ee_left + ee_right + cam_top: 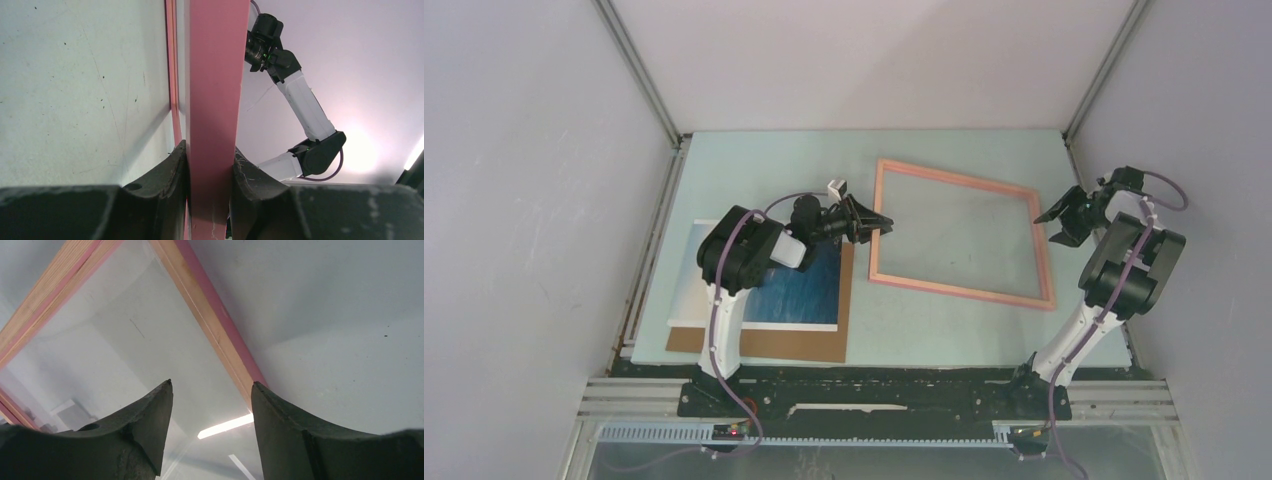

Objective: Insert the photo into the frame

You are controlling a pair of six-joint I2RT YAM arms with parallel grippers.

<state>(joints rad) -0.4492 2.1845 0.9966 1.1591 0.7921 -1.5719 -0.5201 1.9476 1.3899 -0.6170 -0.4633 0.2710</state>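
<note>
The salmon-pink frame point(962, 233) lies in the middle right of the table with its see-through middle. My left gripper point(876, 222) is shut on the frame's left rail; in the left wrist view the pink rail point(215, 100) runs up between the two black fingers point(165, 175). My right gripper point(1064, 215) is open and empty, hovering at the frame's right rail point(210, 325). The photo point(804, 290) of blue sea lies at the left on a brown cardboard sheet point(814, 345), partly hidden by my left arm.
Grey enclosure walls stand at the back, left and right. A metal rail point(884, 400) carries both arm bases at the near edge. The right arm point(305, 110) shows in the left wrist view beyond the frame.
</note>
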